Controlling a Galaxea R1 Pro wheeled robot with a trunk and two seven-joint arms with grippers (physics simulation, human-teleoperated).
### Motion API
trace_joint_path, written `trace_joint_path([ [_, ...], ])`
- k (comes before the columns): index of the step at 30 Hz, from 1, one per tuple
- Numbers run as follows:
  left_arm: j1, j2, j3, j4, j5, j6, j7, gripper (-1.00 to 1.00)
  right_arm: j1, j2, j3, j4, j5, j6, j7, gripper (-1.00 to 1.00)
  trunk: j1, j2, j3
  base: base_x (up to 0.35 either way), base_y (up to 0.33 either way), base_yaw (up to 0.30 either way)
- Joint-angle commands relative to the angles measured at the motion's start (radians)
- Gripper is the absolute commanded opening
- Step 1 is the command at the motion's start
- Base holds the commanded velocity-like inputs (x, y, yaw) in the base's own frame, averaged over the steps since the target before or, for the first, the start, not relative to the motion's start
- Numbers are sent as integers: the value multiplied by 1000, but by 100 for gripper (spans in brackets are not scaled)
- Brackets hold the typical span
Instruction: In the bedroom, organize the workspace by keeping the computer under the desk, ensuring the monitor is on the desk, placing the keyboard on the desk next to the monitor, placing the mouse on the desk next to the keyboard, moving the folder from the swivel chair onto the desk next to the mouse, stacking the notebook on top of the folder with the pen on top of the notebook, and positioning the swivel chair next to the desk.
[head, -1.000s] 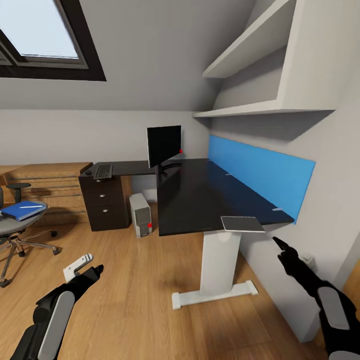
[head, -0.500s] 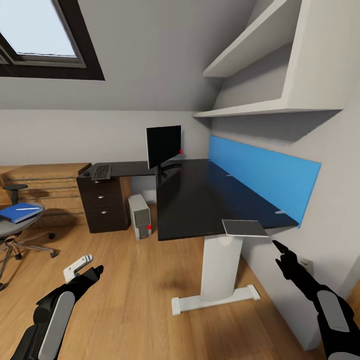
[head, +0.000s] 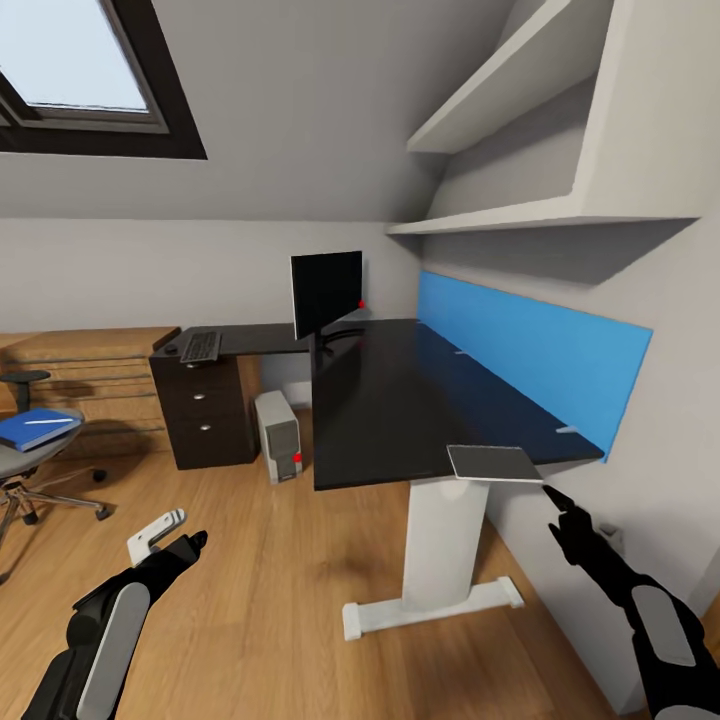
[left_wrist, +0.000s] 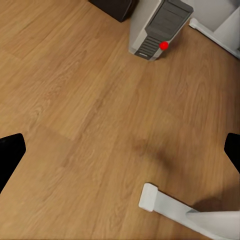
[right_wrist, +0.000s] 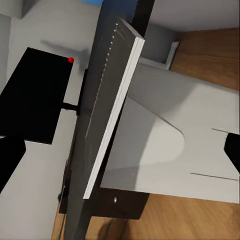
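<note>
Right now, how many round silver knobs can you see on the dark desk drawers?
3, in a vertical row on the drawer unit under the desk's left end: top knob, middle knob, bottom knob. More may be hidden.

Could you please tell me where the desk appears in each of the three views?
Head view: the desk spans the centre, its black top over the white leg.
Left wrist view: its white foot lies on the floor, apart from the computer.
Right wrist view: the white leg sits behind the notebook.
Shared landmark: the oak floor.
</note>
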Motion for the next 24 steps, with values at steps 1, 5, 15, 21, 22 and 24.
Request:
trace_joint_path([
  [1, -1, 0, 0, -1, 11, 3, 9, 100, -1, 0, -3, 4, -3, 6, 2, 100, 0, -1, -1, 13, 0, 0],
  [5, -1, 0, 0, -1, 11, 3, 9, 100, -1, 0, -3, 28, -3, 2, 2, 100, 0, -1, -1, 25, 0, 0],
  [15, -1, 0, 0, -1, 11, 3, 9, 100, -1, -1, -2, 37, -2, 2, 2, 100, 0, -1, -1, 162, 0, 0],
  [21, -1, 0, 0, -1, 12, 3, 8, 100, -1, -1, -1, 37, -2, 2, 2, 100, 0, -1, -1, 159, 0, 0],
  [22, -1, 0, 0, -1, 12, 3, 8, 100, -1, 0, -1, 36, -2, 2, 2, 100, 0, -1, -1, 82, 10, 0],
  [24, -1, 0, 0, -1, 12, 3, 8, 100, -1, 0, -1, 36, -2, 2, 2, 100, 0, -1, -1, 107, 46, 0],
])
